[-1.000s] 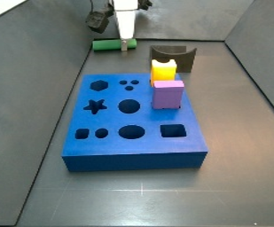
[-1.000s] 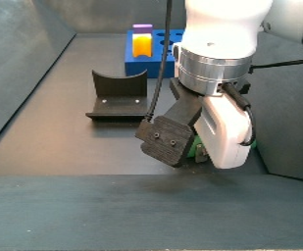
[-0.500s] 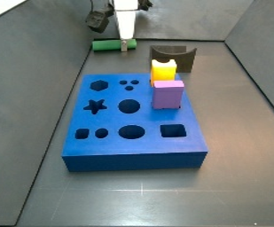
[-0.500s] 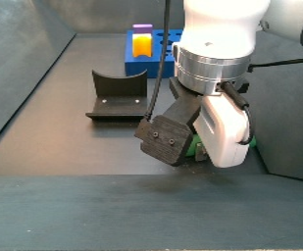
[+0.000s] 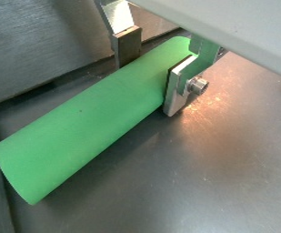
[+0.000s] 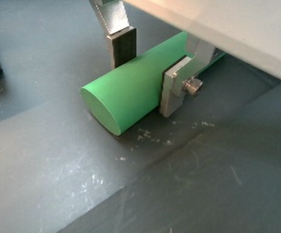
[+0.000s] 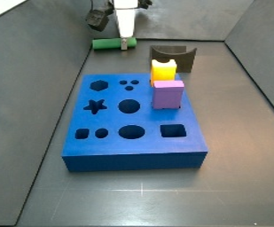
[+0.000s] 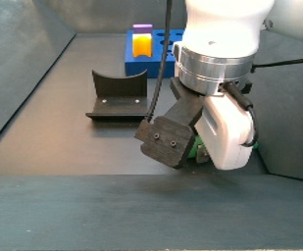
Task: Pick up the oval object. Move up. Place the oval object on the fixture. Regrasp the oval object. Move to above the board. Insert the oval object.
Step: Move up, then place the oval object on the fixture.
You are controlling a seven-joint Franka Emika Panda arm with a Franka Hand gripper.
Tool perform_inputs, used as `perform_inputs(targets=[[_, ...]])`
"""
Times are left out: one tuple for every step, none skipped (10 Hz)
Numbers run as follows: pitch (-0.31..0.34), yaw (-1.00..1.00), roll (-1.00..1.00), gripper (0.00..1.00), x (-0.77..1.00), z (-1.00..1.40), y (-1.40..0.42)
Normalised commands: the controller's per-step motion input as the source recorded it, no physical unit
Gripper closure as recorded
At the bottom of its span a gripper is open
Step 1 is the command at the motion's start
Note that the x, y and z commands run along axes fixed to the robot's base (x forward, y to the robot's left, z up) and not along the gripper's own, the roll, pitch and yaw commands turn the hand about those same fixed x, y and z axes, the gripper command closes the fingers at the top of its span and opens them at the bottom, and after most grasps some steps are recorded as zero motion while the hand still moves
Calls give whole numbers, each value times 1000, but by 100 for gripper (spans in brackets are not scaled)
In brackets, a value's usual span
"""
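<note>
Two fingers of gripper straddling oval object, lying on floor beyond board, beside fixture. Contact confirmed; fingers closed on it. Risk: off-centre grip, peg tilting or slipping during lift.

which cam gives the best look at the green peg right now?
A wrist view: the oval object fills the frame, lying on the floor with the hand straddling it, fingers on either side. The other wrist shot shows its rounded end. One side view shows it small; in the other only a green sliver behind the hand.
</note>
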Motion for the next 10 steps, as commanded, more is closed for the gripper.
perform_inputs(targets=[[0,0,0,100,0,833,0],[-5,8,4,100,8,864,50],[42,-4,4,100,-18,731,37],[77,-15,9,100,-12,604,23],[93,-21,19,100,-6,517,18],[104,-25,47,100,-11,338,9],[0,0,0,100,0,1000,0],[2,15,22,100,0,1000,-4],[24,11,27,100,-11,1000,-5],[48,-1,46,100,-18,1000,-6]])
